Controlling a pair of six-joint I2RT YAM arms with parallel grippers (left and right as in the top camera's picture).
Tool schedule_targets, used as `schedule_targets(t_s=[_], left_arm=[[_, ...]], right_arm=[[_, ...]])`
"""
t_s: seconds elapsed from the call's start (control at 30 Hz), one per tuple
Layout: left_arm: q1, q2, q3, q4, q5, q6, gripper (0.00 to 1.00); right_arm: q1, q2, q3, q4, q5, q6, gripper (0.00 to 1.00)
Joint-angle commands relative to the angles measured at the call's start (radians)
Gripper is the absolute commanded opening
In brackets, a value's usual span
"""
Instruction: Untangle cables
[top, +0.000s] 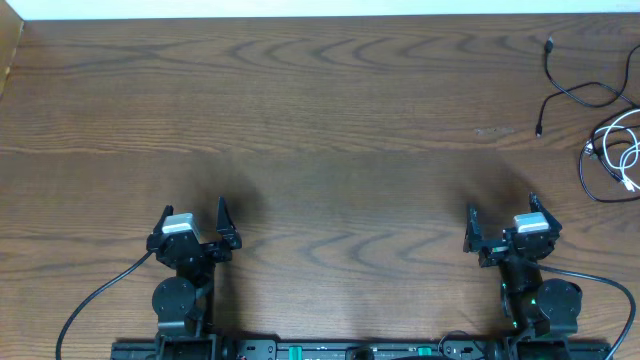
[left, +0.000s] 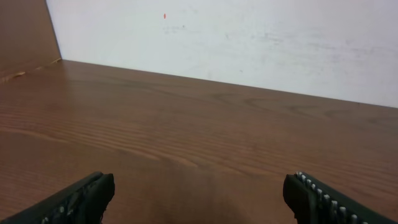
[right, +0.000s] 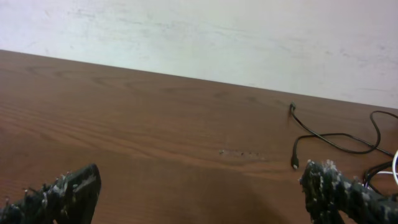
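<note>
Currently left gripper (top: 194, 205), right gripper (top: 500, 203) spread; cables (top: 592, 148) seemingly overlapped at right table (top: 320, 120) edge.

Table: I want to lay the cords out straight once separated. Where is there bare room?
The table is bare from its left edge across the middle, ahead of the open left gripper and right gripper. It is crowded only at the far right, where the black cable and the white cable lie looped by the edge.

L end effector (top: 194, 208), R (top: 501, 206) — open.
</note>
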Motion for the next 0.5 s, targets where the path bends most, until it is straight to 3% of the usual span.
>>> schedule_targets(t_s=[0.0, 0.47], left_arm=[[0.005, -0.010, -0.017, -0.042, -0.024, 0.017, 0.92], [0.005, -0.010, -0.017, -0.042, -0.024, 0.017, 0.92]], right_arm=[[0.005, -0.006, -0.002, -0.004, 0.003, 0.001, 0.99], [0.005, -0.006, -0.002, -0.004, 0.004, 0.001, 0.99]])
